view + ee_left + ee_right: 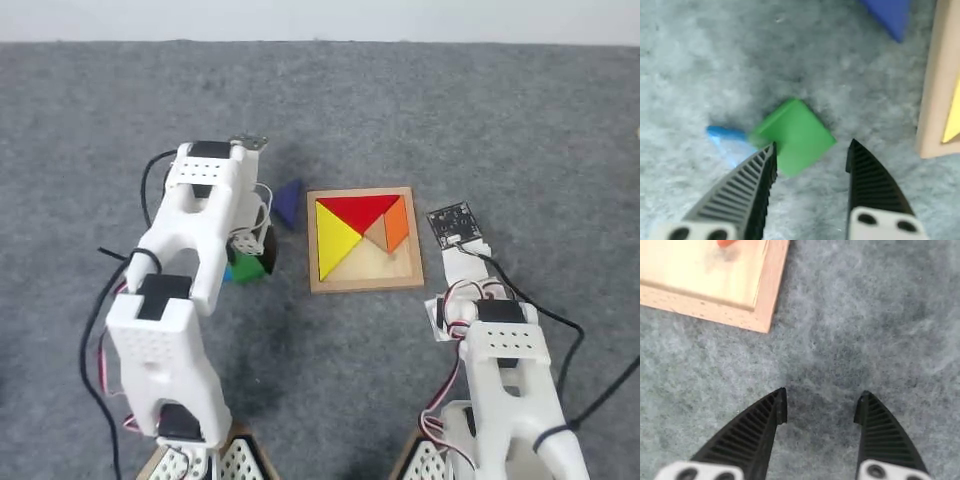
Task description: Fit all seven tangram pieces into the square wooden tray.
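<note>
Three coloured pieces are in the tray [365,283]: red triangle [356,209] along the far side, yellow triangle [334,246] on the left, orange piece [397,225] on the right. Between them is a tan triangular patch [376,236]; can't tell whether it's a piece or bare wood. The near half of the tray shows bare wood.

Three more lie out on the grey felt surface [500,120], all left of the tray:
- dark blue triangle [288,203], near the tray's far-left corner, not touching it
- green square [248,268], partly hidden under the left arm
- light blue piece [228,274], against the green's left side and mostly hidden; in the left wrist view [724,133] it meets a corner of the green

Left end effector [811,150] is spread wide and hangs low over the green square [796,136]. One fingertip overlaps the square's edge, the other is off to its side over felt. Nothing is gripped. The tray wall [940,75] runs along that view's edge.

Right end effector [822,395] is also wide and holds nothing. It sits over bare felt just off the tray's near-right corner [760,295].
</note>
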Robot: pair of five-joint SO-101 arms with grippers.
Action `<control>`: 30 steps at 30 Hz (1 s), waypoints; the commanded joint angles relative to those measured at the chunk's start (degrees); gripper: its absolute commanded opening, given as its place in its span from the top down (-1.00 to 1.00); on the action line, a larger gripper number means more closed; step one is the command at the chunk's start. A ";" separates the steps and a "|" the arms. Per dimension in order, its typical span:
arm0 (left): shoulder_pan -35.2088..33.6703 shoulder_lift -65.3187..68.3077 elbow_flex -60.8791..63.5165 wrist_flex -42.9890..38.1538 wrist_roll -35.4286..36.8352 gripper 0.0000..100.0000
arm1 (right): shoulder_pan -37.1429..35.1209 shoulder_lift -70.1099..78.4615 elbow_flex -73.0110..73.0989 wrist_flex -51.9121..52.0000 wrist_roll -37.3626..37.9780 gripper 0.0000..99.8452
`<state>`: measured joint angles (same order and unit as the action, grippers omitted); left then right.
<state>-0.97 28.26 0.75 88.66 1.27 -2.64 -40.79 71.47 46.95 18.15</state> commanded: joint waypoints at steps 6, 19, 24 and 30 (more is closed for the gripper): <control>7.56 1.76 -4.62 3.60 -4.31 0.55 | 0.13 -1.63 -0.62 -0.92 -0.09 0.55; 2.81 -10.55 -7.16 8.79 -23.21 0.55 | 0.13 -1.63 -0.62 -1.01 0.00 0.55; 2.81 -7.12 -8.84 8.35 -34.90 0.55 | 0.13 -1.54 -0.62 -1.10 0.00 0.55; 0.70 0.97 -14.02 7.74 -39.74 0.55 | 0.22 -1.10 -0.53 -2.15 0.00 0.55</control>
<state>1.23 27.03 -9.01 96.22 -35.38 -2.64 -40.79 71.47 45.89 18.15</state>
